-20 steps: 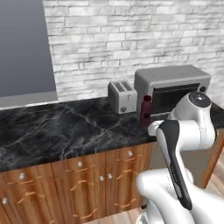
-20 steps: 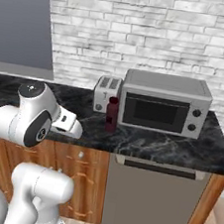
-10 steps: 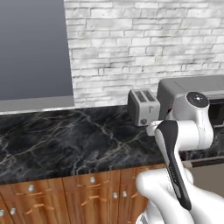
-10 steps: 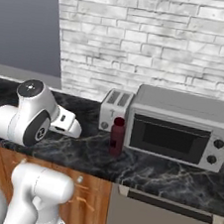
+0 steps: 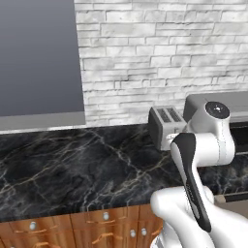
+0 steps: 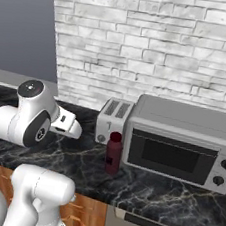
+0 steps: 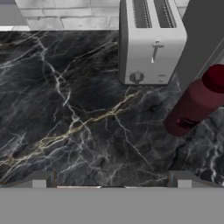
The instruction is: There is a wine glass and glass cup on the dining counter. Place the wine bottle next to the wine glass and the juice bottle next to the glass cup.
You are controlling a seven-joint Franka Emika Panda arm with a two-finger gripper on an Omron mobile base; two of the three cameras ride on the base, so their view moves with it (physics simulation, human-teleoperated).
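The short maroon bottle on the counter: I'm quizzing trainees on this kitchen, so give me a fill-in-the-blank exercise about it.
1. The short maroon juice bottle stands ____ on the black marble counter.
2. Behind it sits a silver two-slot ____.
3. To its right is a grey ____ oven.

Missing words: upright; toaster; toaster (countertop) oven.

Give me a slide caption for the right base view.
Juice bottle stands upright on the black marble counter in front of toaster and toaster oven, arm's tool nearby.
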